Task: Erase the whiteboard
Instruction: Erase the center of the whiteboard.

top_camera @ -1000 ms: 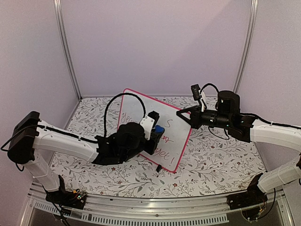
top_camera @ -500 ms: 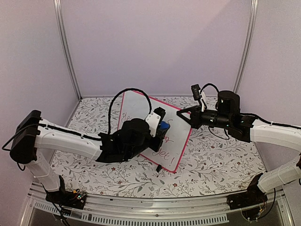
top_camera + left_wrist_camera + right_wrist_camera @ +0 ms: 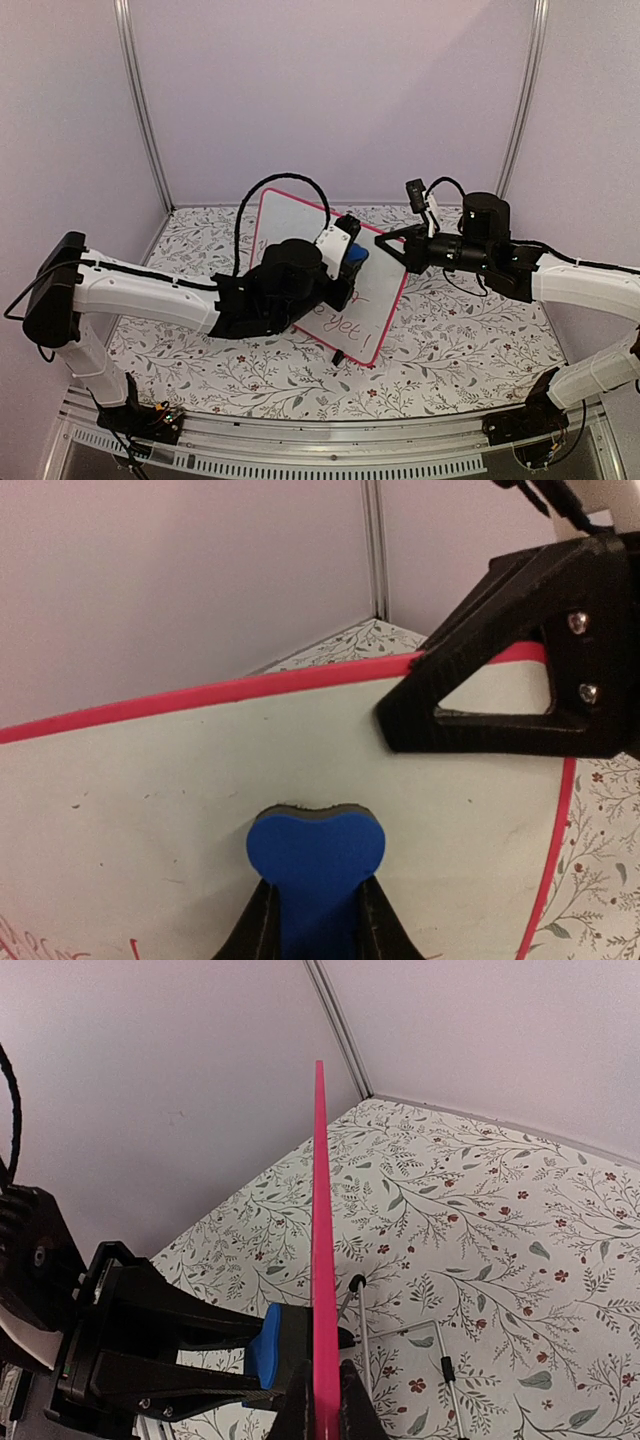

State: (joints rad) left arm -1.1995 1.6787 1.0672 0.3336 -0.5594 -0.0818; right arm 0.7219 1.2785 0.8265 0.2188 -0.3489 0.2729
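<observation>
The whiteboard [image 3: 288,218], white with a pink-red frame, stands tilted mid-table on a black foot. Red handwriting [image 3: 345,322] shows on its lower part; its upper part is blank. My left gripper [image 3: 350,265] is shut on a blue eraser [image 3: 356,260] and presses it flat against the board's upper right area. In the left wrist view the eraser [image 3: 315,852] sits between the fingers of my left gripper [image 3: 315,905], against the whiteboard [image 3: 150,770]. My right gripper [image 3: 392,246] is shut on the board's right edge. Edge-on, the whiteboard [image 3: 320,1210] runs up from my right gripper [image 3: 325,1390].
The tabletop [image 3: 450,330] has a floral pattern, with pale walls on three sides. Behind the board a thin wire stand [image 3: 400,1332] rests on the table. The left arm's black cable [image 3: 262,195] loops above the board's top edge.
My left gripper has slid the eraser up and to the right across the board. My right gripper and the board have held still.
</observation>
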